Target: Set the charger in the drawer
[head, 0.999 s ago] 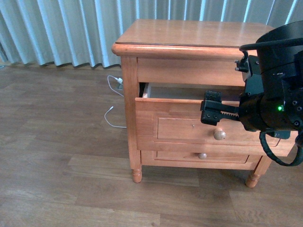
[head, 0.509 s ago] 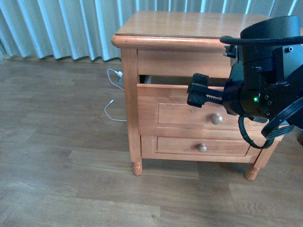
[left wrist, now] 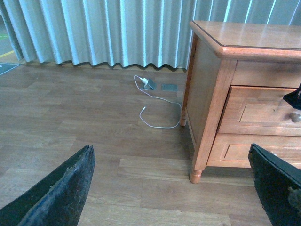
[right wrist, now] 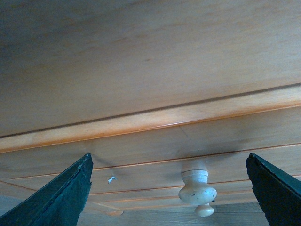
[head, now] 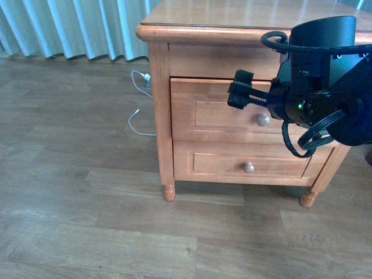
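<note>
With the drawer (head: 250, 113) flush shut, step: closing, nearly done.
Right gripper (head: 235, 96): spread empty above the knob (head: 263, 120).
Left gripper (left wrist: 169, 188): spread, empty.
Next: back off.

Drawer (head: 232, 113) interior hidden behind closed front; right side behind the right gripper (head: 241, 93).

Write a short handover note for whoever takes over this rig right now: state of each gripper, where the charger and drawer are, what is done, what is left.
Right gripper: open, empty, right at the front of the drawer, above its knob.
Left gripper: open, empty, hanging over the floor away from the nightstand.
Drawer: closed, flush with the frame.
Charger: not visible in any view; it cannot be confirmed from here that it is inside.
White cable: on the floor beside the nightstand, not part of the job.
Left to do: probably just back the right arm away; verify the charger if needed.
</note>
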### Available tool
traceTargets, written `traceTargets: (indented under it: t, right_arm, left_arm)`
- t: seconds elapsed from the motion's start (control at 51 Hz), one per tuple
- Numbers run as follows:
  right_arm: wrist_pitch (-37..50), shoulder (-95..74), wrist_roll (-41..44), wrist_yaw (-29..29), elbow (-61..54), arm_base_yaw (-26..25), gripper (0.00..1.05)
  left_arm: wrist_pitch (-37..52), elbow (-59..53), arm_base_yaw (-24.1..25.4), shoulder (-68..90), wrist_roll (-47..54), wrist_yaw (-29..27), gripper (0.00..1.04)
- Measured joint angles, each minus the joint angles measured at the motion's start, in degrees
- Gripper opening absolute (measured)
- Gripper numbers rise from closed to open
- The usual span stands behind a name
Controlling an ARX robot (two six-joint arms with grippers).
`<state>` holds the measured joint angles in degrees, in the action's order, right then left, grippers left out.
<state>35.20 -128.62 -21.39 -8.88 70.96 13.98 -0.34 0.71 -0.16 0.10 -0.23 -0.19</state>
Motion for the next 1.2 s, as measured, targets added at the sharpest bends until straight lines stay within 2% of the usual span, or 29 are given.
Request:
traceTargets:
  t: [0.823, 0.999, 1.195]
  right_arm:
    - [0.52, -3.76, 0.28, 1.09, 3.58, -0.76, 0.97]
    - [0.42, 0.28, 1.22, 1.05, -0.35, -2.45, 0.97]
    - [0.37, 12.96, 2.16, 2.25, -9.51, -4.57, 0.97]
  left_arm:
    - [0.00, 0.00, 0.00, -0.02, 0.00, 0.02, 0.99]
    - [0.00, 0.00, 0.00, -0.02, 0.00, 0.02, 0.99]
    - [0.00, 0.00, 0.00, -0.02, 0.00, 0.00, 0.99]
